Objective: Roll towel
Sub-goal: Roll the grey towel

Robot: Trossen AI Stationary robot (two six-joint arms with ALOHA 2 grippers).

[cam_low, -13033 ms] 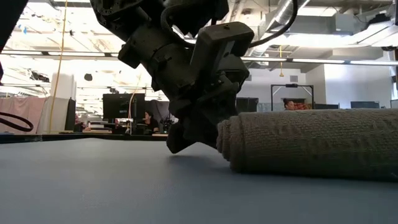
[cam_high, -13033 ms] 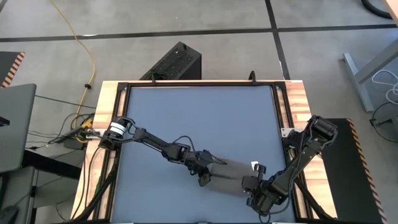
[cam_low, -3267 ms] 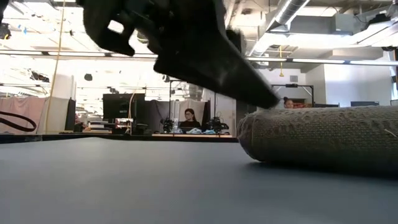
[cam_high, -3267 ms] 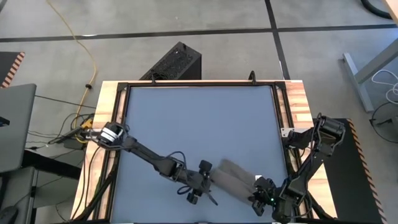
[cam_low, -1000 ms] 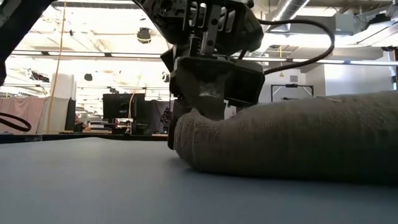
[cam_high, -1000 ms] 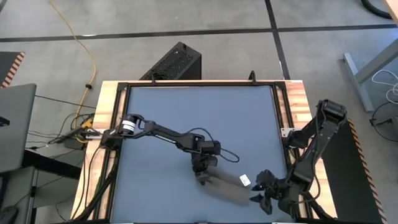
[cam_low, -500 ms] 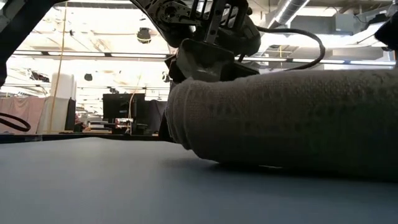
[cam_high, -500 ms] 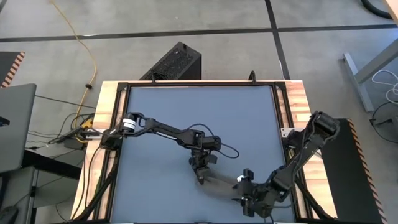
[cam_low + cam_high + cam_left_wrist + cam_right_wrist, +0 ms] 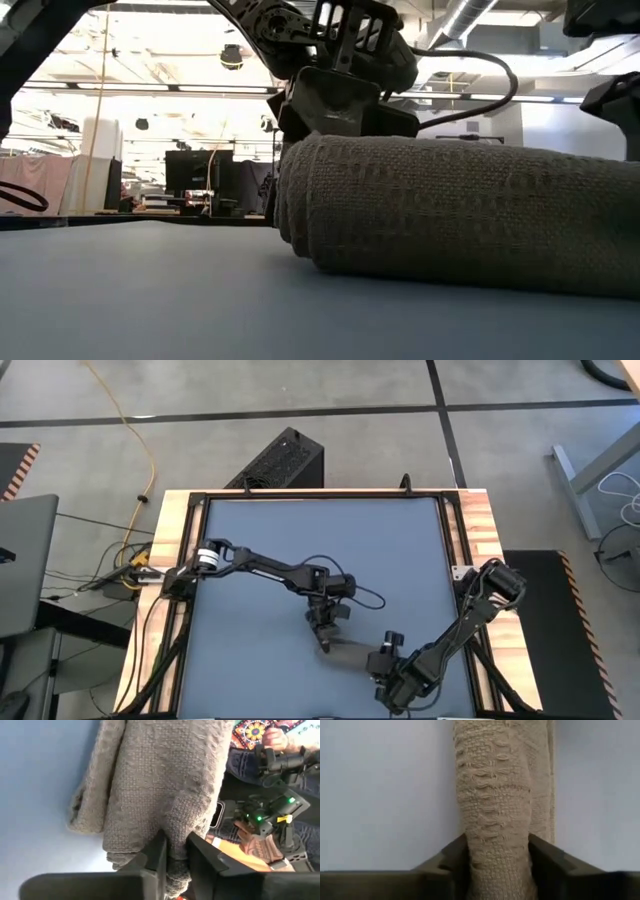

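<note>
High view, rolled grey-brown cloth towel (image 9: 350, 653) lower centre on blue table (image 9: 260, 550), left gripper (image 9: 325, 635) pinching its upper-left end, right gripper (image 9: 385, 672) straddling its lower-right end, left wrist view, fingers (image 9: 155, 857) nipping a fold, right wrist view, fingers (image 9: 451, 855) clasping the roll.

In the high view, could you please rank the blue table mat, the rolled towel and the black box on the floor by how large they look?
1. Blue table mat, by far the largest.
2. Black box beyond the table; it lies farther from the camera, so its rank is unsure.
3. Rolled towel, partly hidden by the right gripper.
</note>
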